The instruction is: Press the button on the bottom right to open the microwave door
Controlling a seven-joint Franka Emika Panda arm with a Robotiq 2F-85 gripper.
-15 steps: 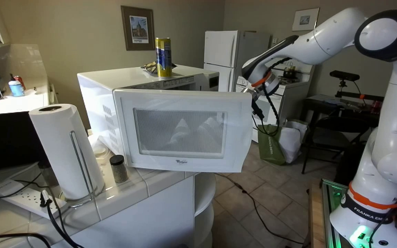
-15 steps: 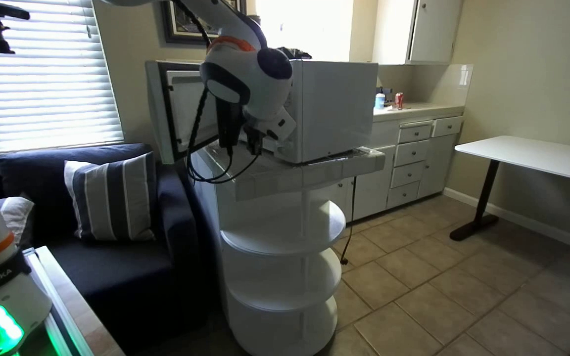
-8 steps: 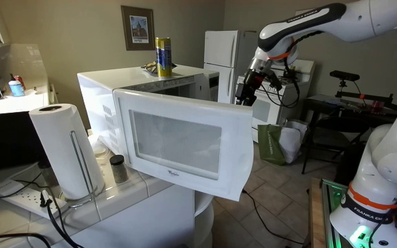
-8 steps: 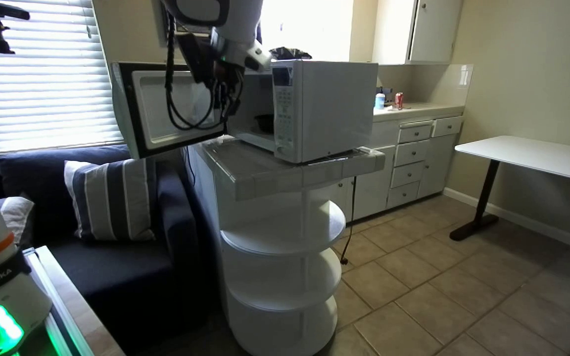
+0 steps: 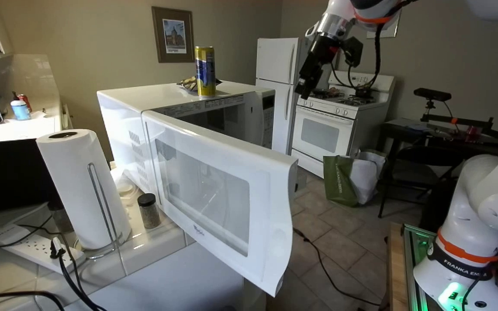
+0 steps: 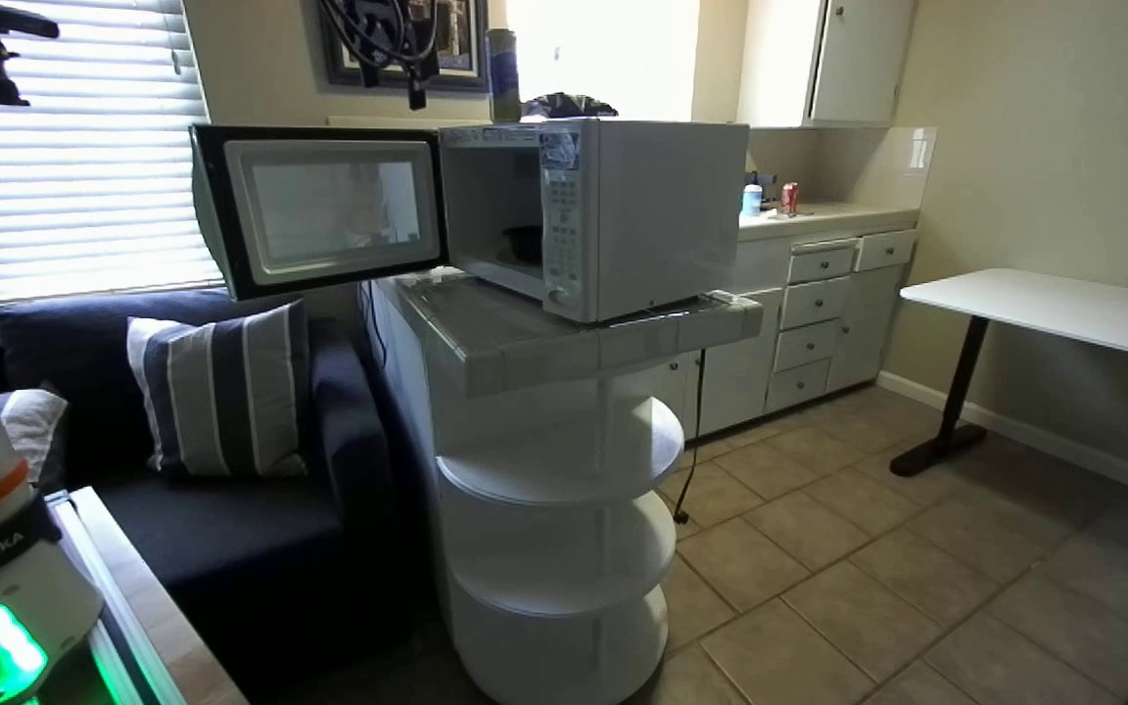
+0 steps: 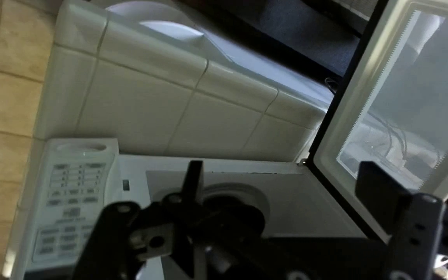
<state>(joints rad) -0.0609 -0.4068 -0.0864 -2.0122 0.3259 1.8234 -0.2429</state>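
The white microwave [image 6: 667,220] sits on a tiled counter. Its microwave door [image 5: 270,203] stands wide, swung well out past the counter's edge, with the inner side of the door [image 6: 329,211] facing an exterior view. At the foot of the control panel is the button [image 7: 82,147], an oval shape in the wrist view; the button [image 6: 559,296] is small in an exterior view. My gripper [image 7: 282,173] is open, its fingers far apart with nothing between them. In both exterior views the gripper [image 5: 305,88] hangs above and in front of the microwave, apart from door and button.
A yellow and blue can [image 5: 205,71] and a crumpled bag [image 5: 188,84] top the microwave; a dark bowl [image 6: 525,243] sits inside. Paper towels [image 5: 84,190] and a spice jar [image 5: 148,211] stand near the door's hinge side. A sofa [image 6: 221,548] lies below the door.
My arm has risen from behind the door and drawn back from the microwave. The door has swung wider, so the cavity and control panel now show plainly.
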